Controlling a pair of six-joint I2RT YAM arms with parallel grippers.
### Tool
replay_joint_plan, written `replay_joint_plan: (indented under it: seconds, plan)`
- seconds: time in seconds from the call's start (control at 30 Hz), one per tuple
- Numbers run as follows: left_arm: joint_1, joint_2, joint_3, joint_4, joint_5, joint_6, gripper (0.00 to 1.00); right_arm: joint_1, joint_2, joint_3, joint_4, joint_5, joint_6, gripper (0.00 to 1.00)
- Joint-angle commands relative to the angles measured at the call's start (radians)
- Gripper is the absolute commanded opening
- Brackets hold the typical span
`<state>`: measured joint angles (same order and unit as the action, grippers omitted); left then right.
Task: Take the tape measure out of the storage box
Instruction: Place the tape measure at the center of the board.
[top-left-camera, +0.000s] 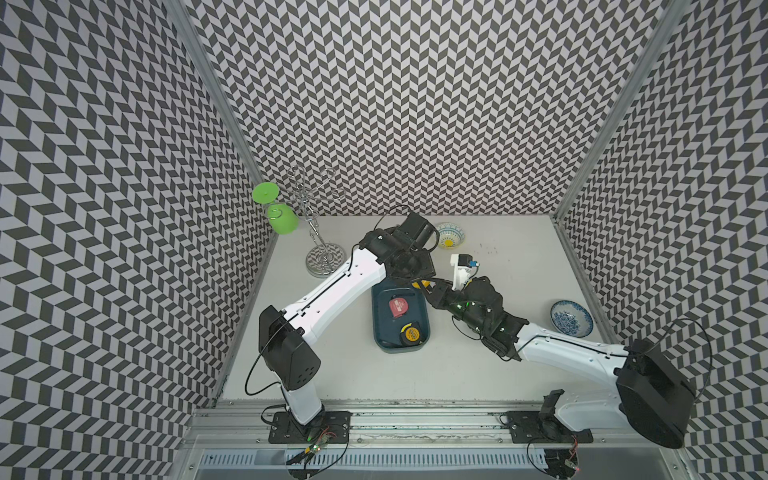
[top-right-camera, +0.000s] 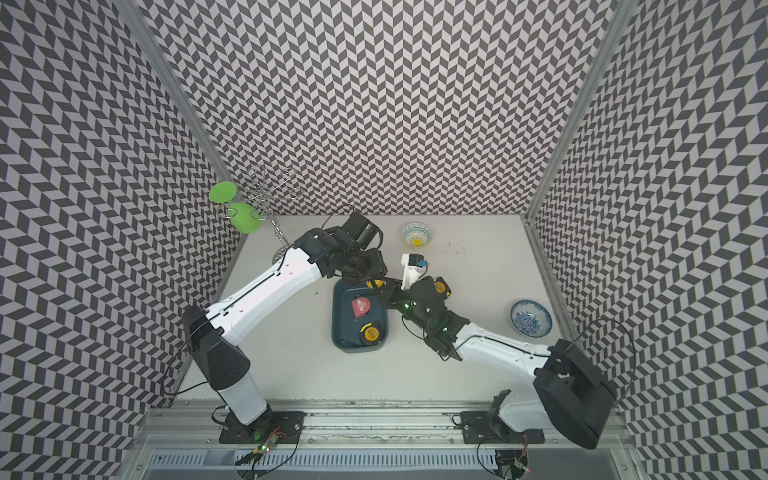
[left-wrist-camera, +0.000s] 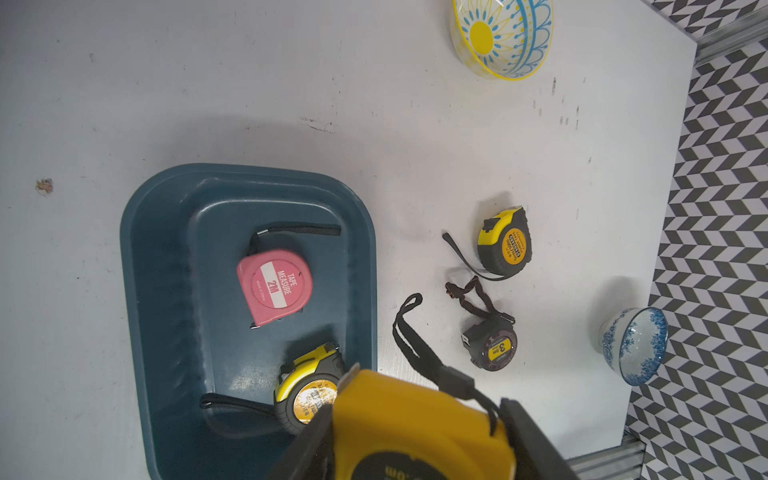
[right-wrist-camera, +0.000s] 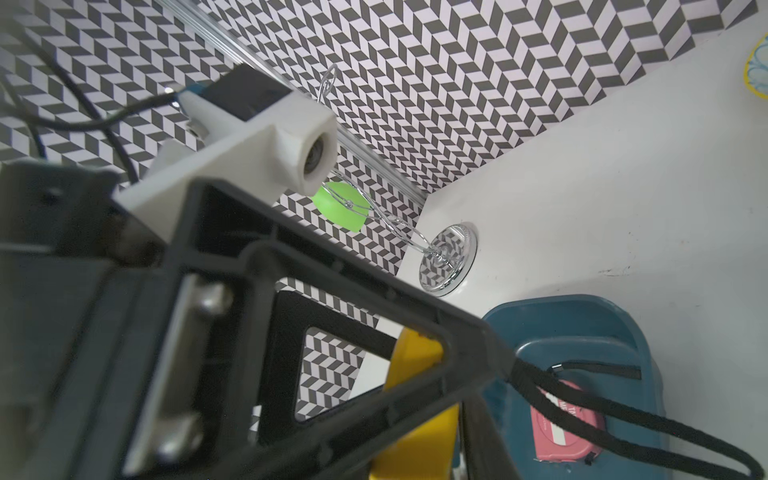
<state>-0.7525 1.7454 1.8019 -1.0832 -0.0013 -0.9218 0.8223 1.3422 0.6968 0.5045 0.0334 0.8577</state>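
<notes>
The yellow tape measure (left-wrist-camera: 419, 424) is clasped by the left gripper (left-wrist-camera: 415, 409), with one dark finger (left-wrist-camera: 528, 434) on either side of its body. Its black strap (left-wrist-camera: 409, 332) dangles loose. In a top view only a sliver of yellow (top-left-camera: 420, 284) is seen, under the left wrist at the far right corner of the storage box (left-wrist-camera: 137, 266). How far it stands above the rim cannot be told.

The box's long axis runs away from the robot, so the shortest way out is judged to be sideways, over the long right rim. The bare table (left-wrist-camera: 415, 124) lies on that side. The right gripper (top-right-camera: 387, 291) is right at the held tape measure, on that same side. It is seen only as a dark mass, so it cannot be told whether its jaws are parted or closed, or whether they touch the body. A sideways carry is therefore judged to be crowded by the right arm.

Two tape measures lie inside the box. The pink tape measure (left-wrist-camera: 274, 286) is near the middle, and the black-and-yellow tape measure (left-wrist-camera: 309, 390) is towards the near end. Outside, right of the box, the grey-and-yellow tape measure (left-wrist-camera: 503, 241) and the dark tape measure (left-wrist-camera: 494, 347) lie on the table, well apart from the rim.

Nothing is seen inside the yellow-patterned bowl (left-wrist-camera: 505, 37) or the blue-and-white bowl (top-left-camera: 571, 318).
</notes>
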Motion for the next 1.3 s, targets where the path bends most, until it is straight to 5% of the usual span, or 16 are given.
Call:
replay_joint_plan:
  seconds: [0.0,0.1,0.17,0.23,0.33,1.0,1.27]
  plan:
    - [-0.007,-0.04,-0.005,0.037,0.025,-0.006,0.0,0.004,-0.005,-0.005,0.072,0.008,0.013,0.11]
    - [-0.005,-0.04,-0.011,0.055,0.029,-0.002,0.02,0.005,-0.019,-0.012,0.063,0.002,0.006,0.06]
    - [-0.005,-0.041,-0.016,0.072,0.033,0.004,0.45,0.004,-0.039,-0.015,0.045,0.008,-0.003,0.04]
    - [-0.005,-0.042,-0.017,0.089,0.028,0.013,0.76,0.003,-0.067,-0.019,0.007,0.028,-0.005,0.02]
    - [-0.001,-0.039,-0.011,0.093,0.011,0.029,1.0,-0.011,-0.123,-0.036,-0.047,0.035,-0.017,0.02]
    - [0.066,-0.146,-0.261,0.204,-0.007,0.106,1.0,-0.207,-0.367,-0.288,-0.479,-0.459,-0.09,0.02]
    - [0.068,-0.158,-0.307,0.216,-0.002,0.103,1.0,-0.254,-0.407,-0.451,-0.478,-0.462,-0.061,0.02]
